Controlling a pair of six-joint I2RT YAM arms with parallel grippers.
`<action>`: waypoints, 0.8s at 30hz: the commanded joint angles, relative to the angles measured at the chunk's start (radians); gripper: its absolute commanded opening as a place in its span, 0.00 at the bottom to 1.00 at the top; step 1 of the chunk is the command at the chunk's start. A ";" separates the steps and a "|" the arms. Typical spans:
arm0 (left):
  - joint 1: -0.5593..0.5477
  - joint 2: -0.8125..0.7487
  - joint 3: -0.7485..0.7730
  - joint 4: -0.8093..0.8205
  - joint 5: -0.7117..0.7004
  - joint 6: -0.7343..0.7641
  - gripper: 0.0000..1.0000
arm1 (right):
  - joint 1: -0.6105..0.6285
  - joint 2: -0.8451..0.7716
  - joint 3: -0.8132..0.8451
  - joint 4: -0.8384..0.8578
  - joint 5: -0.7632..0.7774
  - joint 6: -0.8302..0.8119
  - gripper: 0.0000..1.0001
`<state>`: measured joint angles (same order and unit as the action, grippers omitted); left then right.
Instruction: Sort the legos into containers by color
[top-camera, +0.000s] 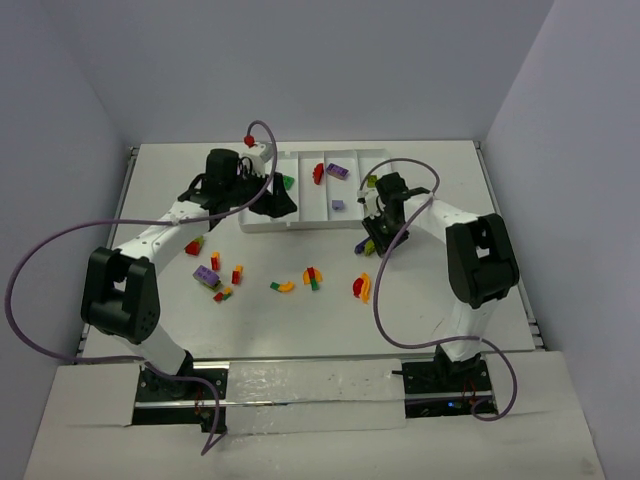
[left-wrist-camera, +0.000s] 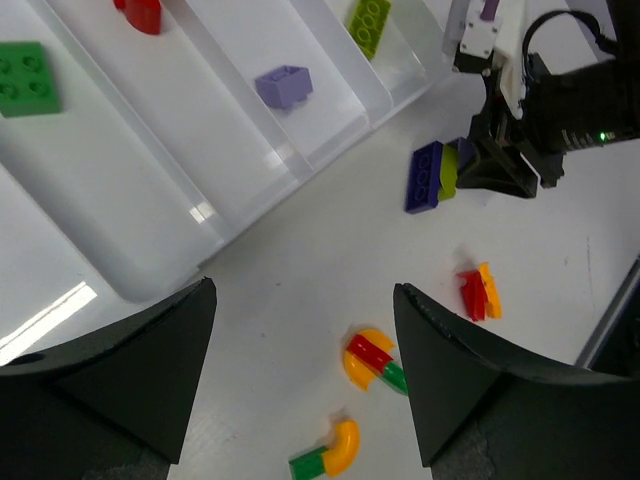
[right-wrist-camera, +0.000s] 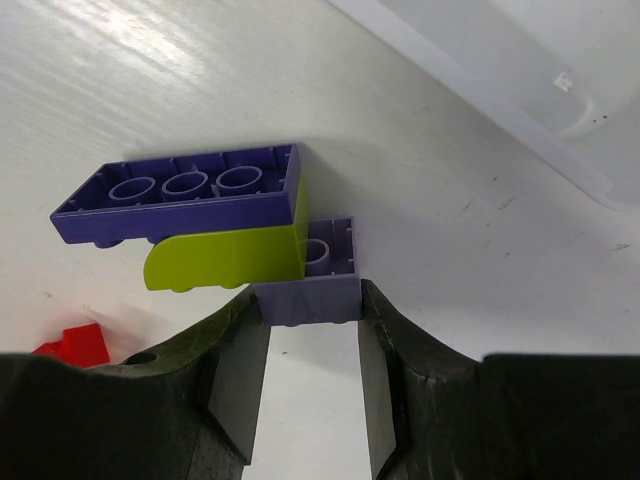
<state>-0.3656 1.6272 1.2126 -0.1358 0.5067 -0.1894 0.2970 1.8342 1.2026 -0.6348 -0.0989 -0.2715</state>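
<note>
The tray (left-wrist-camera: 150, 250) is keeping a green brick (left-wrist-camera: 25, 78), red brick (left-wrist-camera: 140, 12), lilac brick (left-wrist-camera: 283, 85) and lime brick (left-wrist-camera: 368, 25) in separate compartments. The left claw (left-wrist-camera: 302, 295) is hanging released over its near end. The right claw (right-wrist-camera: 310, 330) is pinching a pale purple brick (right-wrist-camera: 305, 295) on the desk (right-wrist-camera: 150, 80).

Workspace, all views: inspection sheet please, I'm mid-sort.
Surface: white table, no spills seen.
Job's things: tray holds green brick, red brick, purple bricks, lime brick; loose legos scattered in front of it.
Clutter: nothing seen.
Claws: left claw open, empty, at tray's near edge; right claw shut on small purple brick joined to lime piece and dark purple brick.
Cables: purple cables loop off both arms.
Surroundings: plain walls.
</note>
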 joint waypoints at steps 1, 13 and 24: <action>-0.001 -0.042 -0.022 -0.015 0.116 -0.022 0.81 | 0.008 -0.092 -0.017 0.020 -0.058 -0.054 0.00; -0.081 -0.049 -0.059 0.010 0.395 -0.145 0.83 | 0.088 -0.319 -0.006 -0.063 -0.240 -0.133 0.00; -0.143 0.050 -0.046 0.059 0.542 -0.311 0.82 | 0.304 -0.431 0.017 -0.040 -0.170 -0.107 0.00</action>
<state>-0.5072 1.6399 1.1484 -0.1293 0.9587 -0.4240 0.5621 1.4610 1.1797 -0.6750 -0.2967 -0.3832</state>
